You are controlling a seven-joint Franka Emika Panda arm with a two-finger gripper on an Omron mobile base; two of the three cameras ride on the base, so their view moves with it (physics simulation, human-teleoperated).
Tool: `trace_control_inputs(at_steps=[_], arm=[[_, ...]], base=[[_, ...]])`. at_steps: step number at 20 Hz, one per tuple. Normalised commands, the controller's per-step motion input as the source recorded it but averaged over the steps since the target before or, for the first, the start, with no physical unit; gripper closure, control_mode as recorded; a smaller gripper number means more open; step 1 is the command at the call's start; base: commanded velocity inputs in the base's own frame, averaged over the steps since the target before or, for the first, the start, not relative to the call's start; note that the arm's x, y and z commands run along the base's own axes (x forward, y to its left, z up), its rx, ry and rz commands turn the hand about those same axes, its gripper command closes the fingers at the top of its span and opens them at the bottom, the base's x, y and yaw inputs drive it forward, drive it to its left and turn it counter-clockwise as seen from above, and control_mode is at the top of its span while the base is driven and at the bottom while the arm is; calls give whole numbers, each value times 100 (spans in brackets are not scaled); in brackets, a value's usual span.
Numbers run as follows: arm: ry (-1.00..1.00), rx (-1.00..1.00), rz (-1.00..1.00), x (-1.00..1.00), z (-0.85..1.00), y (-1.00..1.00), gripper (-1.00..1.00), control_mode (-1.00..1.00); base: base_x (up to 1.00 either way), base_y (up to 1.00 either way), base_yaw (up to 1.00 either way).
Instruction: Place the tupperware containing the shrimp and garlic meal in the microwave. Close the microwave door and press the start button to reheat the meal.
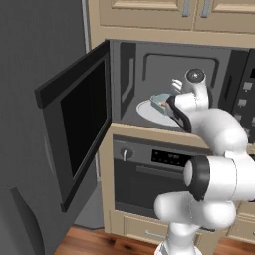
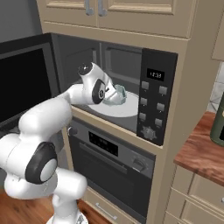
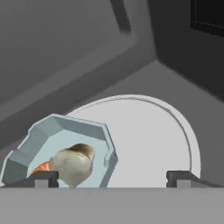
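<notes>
We have the tupperware (image 3: 61, 153) on the turntable plate (image 3: 148, 140), fingers (image 3: 41, 178) spread; we should withdraw straight, clear of the tupperware.

cabinets (image 2: 131, 8): beige panelled doors sitting overhead | oven (image 2: 109, 162): dark front sitting below | floor (image 1: 94, 244): reddish wood showing | bench (image 2: 199, 151): brown wooden top lying right | wall (image 1: 30, 45): grey, standing left

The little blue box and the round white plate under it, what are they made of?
The box looks like plastic: pale blue-teal, smooth, matte, with thin walls and cut-off corners. The plate might be glass or ceramic: plain white, flat, with a thin raised ring near its edge. It's a rendered scene, so that's only a guess.
</notes>
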Motion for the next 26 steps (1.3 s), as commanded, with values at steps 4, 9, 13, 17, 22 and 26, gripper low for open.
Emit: trace_control_inputs(at_steps=[4,9,13,17,22,26], arm=[[8,-15,21,-76,76,75,-100,-100],[15,-30,32,-100,34,70,-100,-100],[9,-45,42,-100,20,78,-100,-100],[7,-47,46,-100,19,71,-100,-100],[0,-47,43,-100,28,55,-100,-100],[0,-50,36,-100,51,56,-100,-100]], base=[[0,0,0],[0,0,0],[0,0,0],[0,0,0],[0,0,0],[0,0,0]])
